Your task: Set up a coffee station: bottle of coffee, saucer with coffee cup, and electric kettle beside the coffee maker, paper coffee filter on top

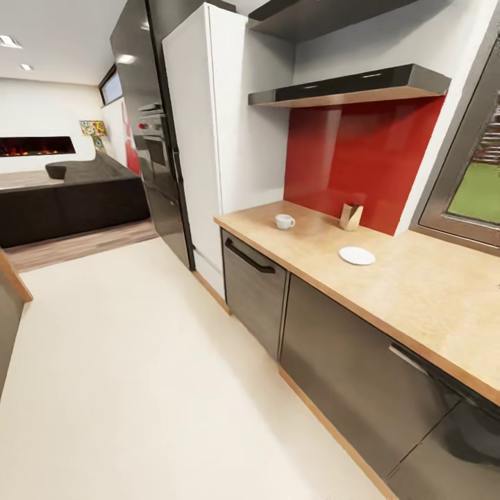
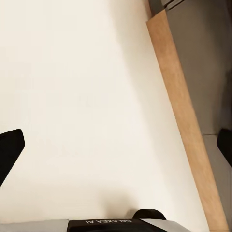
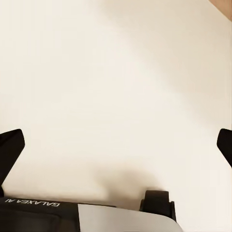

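Observation:
In the head view the kitchen countertop [image 1: 417, 292] runs along the right, above glossy grey cabinet fronts. The white coffee cup [image 1: 284, 221] stands on it near the left end. The white saucer [image 1: 357, 255] lies apart from the cup, further right and nearer the front edge. A dark kitchen shelf [image 1: 347, 87] hangs over the red backsplash, with a second shelf [image 1: 312, 15] above it; their top faces are hidden from this low angle. My left gripper [image 2: 116, 150] and right gripper [image 3: 116, 145] are both open over pale floor, holding nothing. The coffee maker, bottle of coffee and electric kettle are out of view.
A small tan upright object [image 1: 351, 217] stands against the backsplash; what it is cannot be told. A tall white cabinet [image 1: 208, 125] and a built-in oven column [image 1: 156, 153] close the counter's left end. Pale open floor [image 1: 139, 389] spreads in front, a dark sofa [image 1: 76, 198] beyond.

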### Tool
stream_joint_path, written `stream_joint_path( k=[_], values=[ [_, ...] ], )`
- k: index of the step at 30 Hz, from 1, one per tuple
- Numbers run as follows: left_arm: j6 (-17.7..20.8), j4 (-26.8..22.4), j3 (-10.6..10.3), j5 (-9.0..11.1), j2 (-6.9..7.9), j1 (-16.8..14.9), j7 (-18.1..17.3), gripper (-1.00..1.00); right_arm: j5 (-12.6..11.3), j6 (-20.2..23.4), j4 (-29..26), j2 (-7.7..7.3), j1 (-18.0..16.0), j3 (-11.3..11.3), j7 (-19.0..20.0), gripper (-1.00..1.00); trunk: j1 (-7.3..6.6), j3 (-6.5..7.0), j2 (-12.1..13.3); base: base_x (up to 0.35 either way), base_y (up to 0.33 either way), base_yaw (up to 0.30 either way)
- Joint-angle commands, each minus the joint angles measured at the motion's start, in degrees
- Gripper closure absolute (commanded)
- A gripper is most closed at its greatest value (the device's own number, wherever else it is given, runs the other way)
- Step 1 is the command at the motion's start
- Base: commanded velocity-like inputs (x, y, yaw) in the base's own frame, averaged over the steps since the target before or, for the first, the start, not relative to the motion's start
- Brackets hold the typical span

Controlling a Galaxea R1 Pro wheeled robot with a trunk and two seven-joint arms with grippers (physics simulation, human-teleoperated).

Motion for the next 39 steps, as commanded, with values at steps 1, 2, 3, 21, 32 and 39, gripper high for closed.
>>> stream_joint_path(
  k=[1,2,3,21,32,39],
  values=[
    [-0.3,0.0,-0.5,0.4,0.02,0.0,-0.1,-1.00,0.6,-0.3,0.0,0.03,-0.1,-0.5,0.3,-1.00,0.01,-0.05,0.0,0.119,0.099,-0.074],
    [-0.3,0.0,-0.5,0.4,0.02,0.0,-0.1,-1.00,0.6,-0.3,0.0,0.02,-0.1,-0.5,0.4,-1.00,0.01,-0.05,0.0,0.185,0.162,-0.038],
    [-0.3,0.0,-0.5,0.4,0.02,0.0,-0.1,-1.00,0.6,-0.3,0.0,-0.01,-0.1,-0.5,0.4,-1.00,0.01,-0.05,0.0,0.210,0.187,-0.024],
    [-0.3,0.0,-0.6,0.4,0.02,0.0,0.0,-1.00,0.6,-0.3,0.1,0.23,-0.1,-0.4,0.4,-1.00,0.01,-0.05,0.0,0.166,0.152,-0.084],
    [-0.3,0.0,-0.7,0.4,0.02,0.0,0.0,-1.00,0.7,-0.3,0.1,0.47,-0.1,-0.4,0.3,-1.00,0.01,-0.05,0.0,0.003,0.003,-0.277],
    [-0.3,0.0,-0.7,0.4,0.02,0.0,0.0,-1.00,0.7,-0.3,0.1,0.47,-0.1,-0.4,0.3,-1.00,0.01,-0.05,0.0,0.000,0.000,-0.282]
  ],
)
